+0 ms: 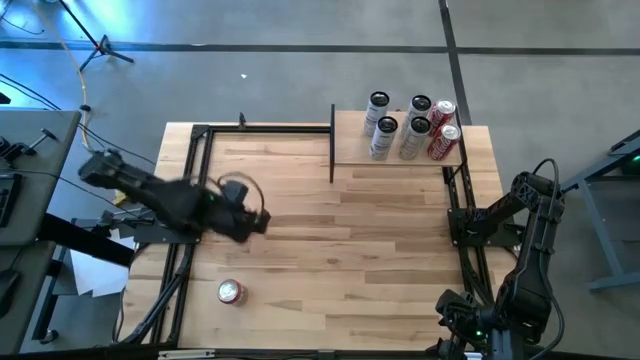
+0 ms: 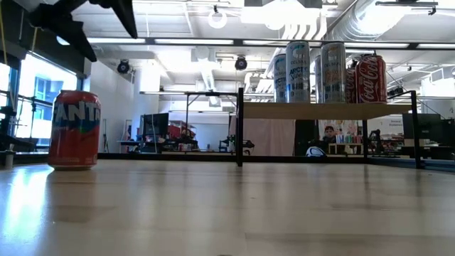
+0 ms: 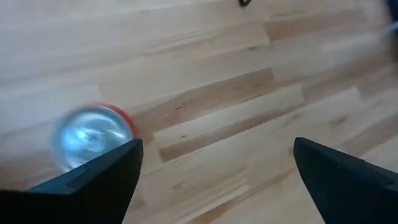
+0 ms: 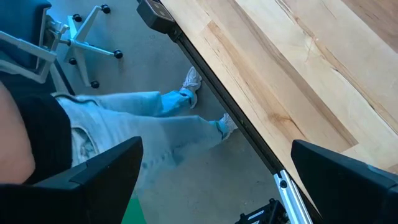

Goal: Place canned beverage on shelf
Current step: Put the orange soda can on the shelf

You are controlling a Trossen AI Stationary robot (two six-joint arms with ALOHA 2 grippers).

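Orange Fanta can (image 2: 74,129), silver top, stands upright on the near left part of the table (image 1: 350,250), untouched. Left gripper (image 1: 250,215) hangs above the table farther in, fingers wide apart, empty. The shelf (image 1: 400,150), light wood on black posts, at the far right carries six cans. Right gripper (image 4: 214,180) spread open, off the table's near right corner.

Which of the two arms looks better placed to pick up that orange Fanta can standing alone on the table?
The left. Its open left gripper hangs over the table near the Fanta can, which shows beside its fingers in the left wrist view. The right gripper, also open, waits off the table's edge, far from the can.
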